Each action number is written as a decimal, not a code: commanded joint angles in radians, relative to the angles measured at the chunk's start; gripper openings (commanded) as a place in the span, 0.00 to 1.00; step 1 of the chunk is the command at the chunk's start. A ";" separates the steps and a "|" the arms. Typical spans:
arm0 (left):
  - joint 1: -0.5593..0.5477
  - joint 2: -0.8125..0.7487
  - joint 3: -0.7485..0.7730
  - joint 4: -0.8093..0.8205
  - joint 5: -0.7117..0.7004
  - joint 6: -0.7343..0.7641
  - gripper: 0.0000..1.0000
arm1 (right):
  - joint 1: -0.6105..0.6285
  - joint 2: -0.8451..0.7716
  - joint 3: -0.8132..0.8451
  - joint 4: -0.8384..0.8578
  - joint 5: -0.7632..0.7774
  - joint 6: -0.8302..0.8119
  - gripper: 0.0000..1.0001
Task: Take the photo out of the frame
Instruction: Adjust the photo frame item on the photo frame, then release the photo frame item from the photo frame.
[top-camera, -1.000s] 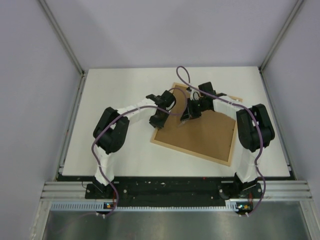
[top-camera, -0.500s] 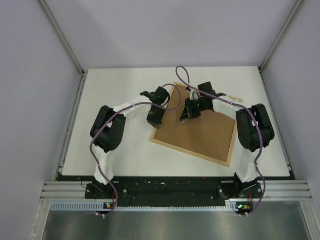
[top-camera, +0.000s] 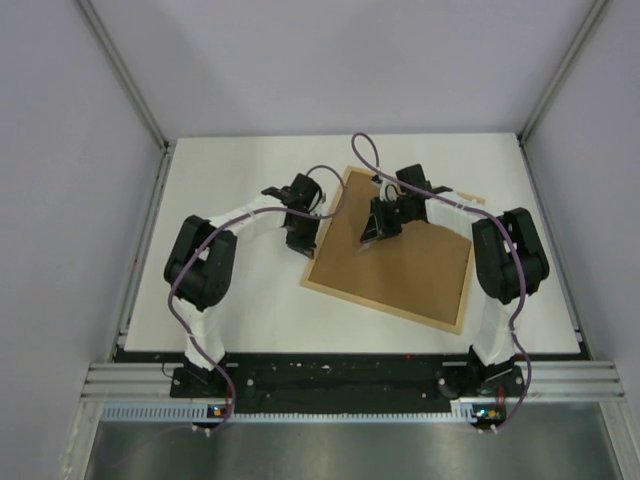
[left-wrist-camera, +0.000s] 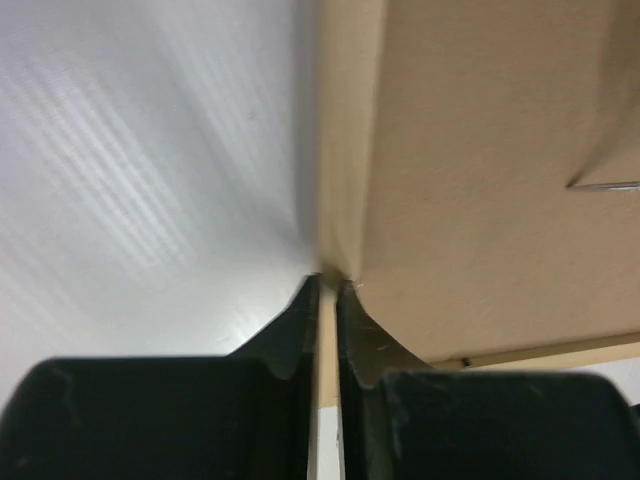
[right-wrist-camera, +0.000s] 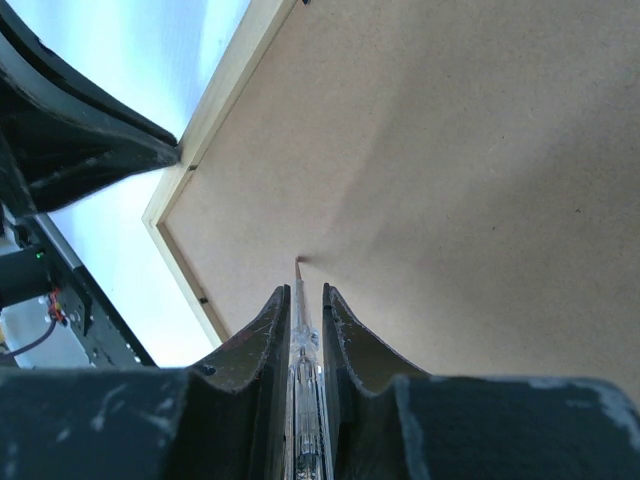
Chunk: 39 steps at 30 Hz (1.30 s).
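Within the frame (top-camera: 380, 307), brown backing board (top-camera: 400, 265).

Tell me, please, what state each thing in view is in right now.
frame, lying face down on the table
backing board, facing up inside the frame
photo, hidden from view
left end effector, shut and empty at the frame's left edge
right end effector, shut on a thin clear piece over the backing board
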<state>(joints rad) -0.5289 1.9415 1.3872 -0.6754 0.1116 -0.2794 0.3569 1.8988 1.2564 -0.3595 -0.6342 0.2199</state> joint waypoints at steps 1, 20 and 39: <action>0.056 -0.099 -0.010 0.040 0.150 -0.044 0.00 | -0.003 -0.007 -0.011 -0.010 0.025 -0.042 0.00; 0.125 0.129 0.312 -0.072 0.191 0.022 0.37 | -0.061 0.084 0.239 -0.013 -0.036 0.053 0.00; 0.124 0.114 0.101 0.144 0.459 -0.092 0.34 | -0.081 0.258 0.127 0.497 -0.176 0.438 0.00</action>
<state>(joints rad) -0.3855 2.1315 1.5482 -0.6212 0.4911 -0.3359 0.2787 2.1387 1.4136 -0.0315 -0.7765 0.5735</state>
